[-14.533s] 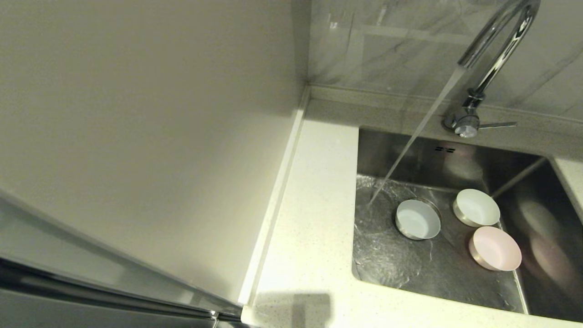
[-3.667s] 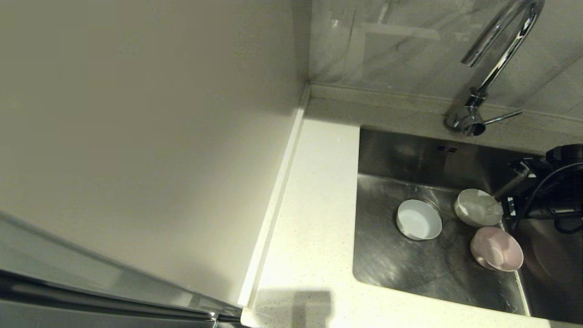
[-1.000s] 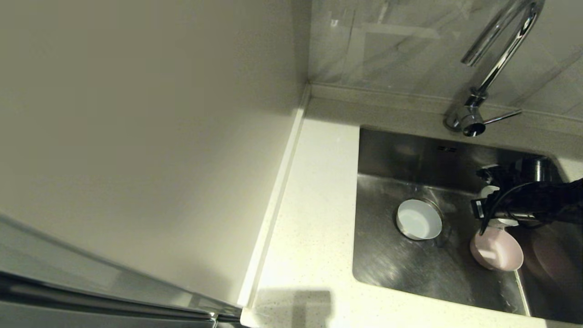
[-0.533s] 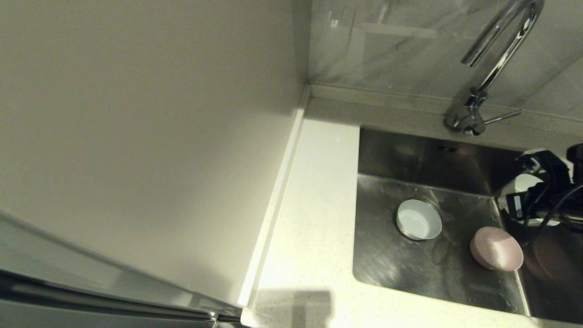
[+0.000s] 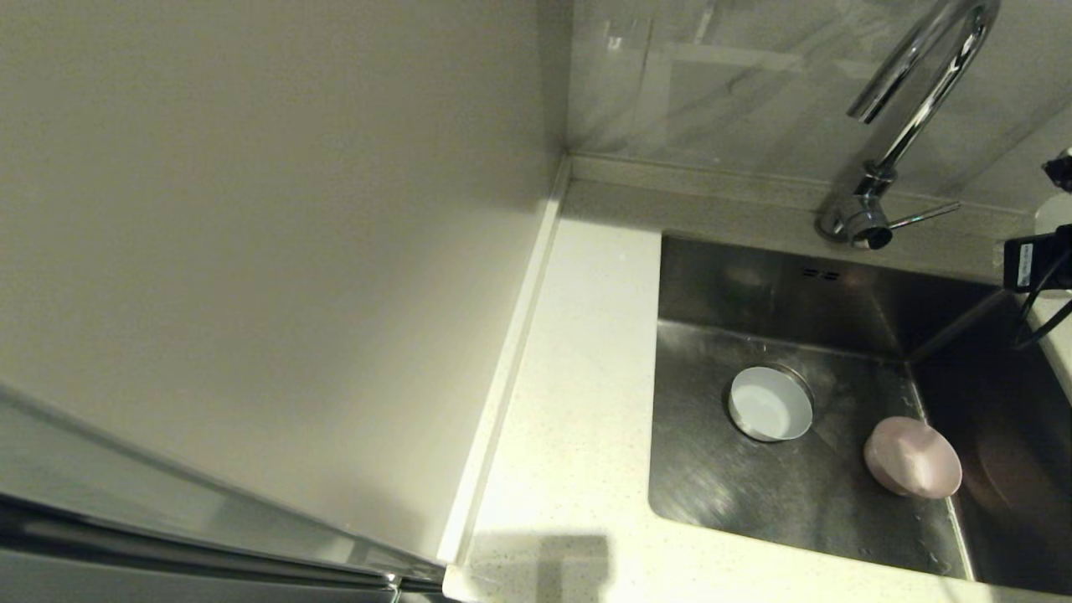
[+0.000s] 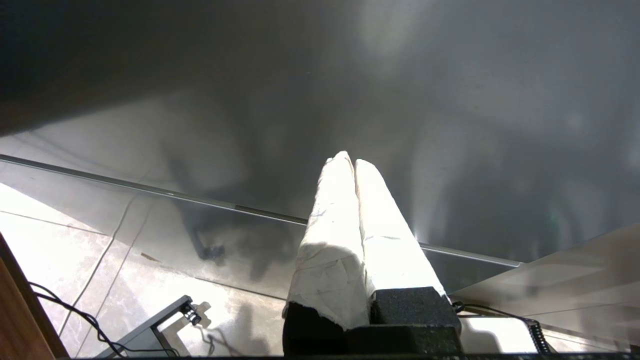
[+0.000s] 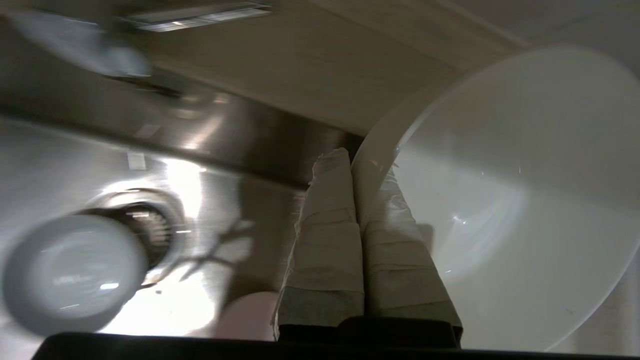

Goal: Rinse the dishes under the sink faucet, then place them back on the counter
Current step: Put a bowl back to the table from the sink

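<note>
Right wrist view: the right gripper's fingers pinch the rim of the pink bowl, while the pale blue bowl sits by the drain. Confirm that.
Wrong bowl. In the right wrist view the right gripper has its fingers pinched on the rim of the white round shallow bowl. The pink bowl lies in the stainless steel sink. The pale blue bowl does sit by the drain.

A plain cream wall panel (image 5: pixel 268 251) meets a grey marbled backsplash (image 5: pixel 712 84).

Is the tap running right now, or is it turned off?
Off. No water falls from the faucet spout, and the sink floor below shows only a wet sheen around the pale blue bowl.
</note>
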